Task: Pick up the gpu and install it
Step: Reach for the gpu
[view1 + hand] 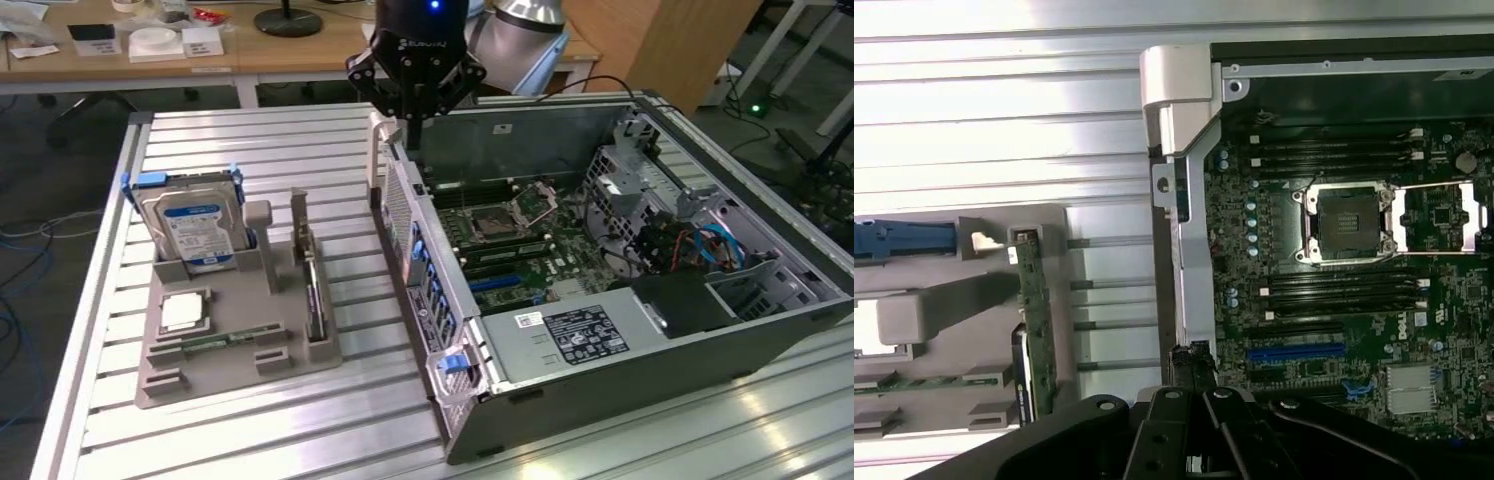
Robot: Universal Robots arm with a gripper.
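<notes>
The gpu (310,278) stands on edge in a slot of the grey holder tray (227,375), its silver bracket at the far end. The wrist view shows it edge-on as a thin green-edged card (1036,320). My black gripper (414,128) hangs above the far end of the open computer case's side wall (424,270), to the exterior view's right of the gpu and well apart from it. Its fingers are shut with nothing between them. In the wrist view the gripper (1194,440) sits over the case wall beside the motherboard (1334,300).
A silver hard drive with a blue label (194,232) stands in the tray's far end, with a processor chip (183,312) and a memory stick (214,342) lying nearer. A blue expansion slot (1294,352) shows on the motherboard. The ribbed metal table (240,150) runs under everything.
</notes>
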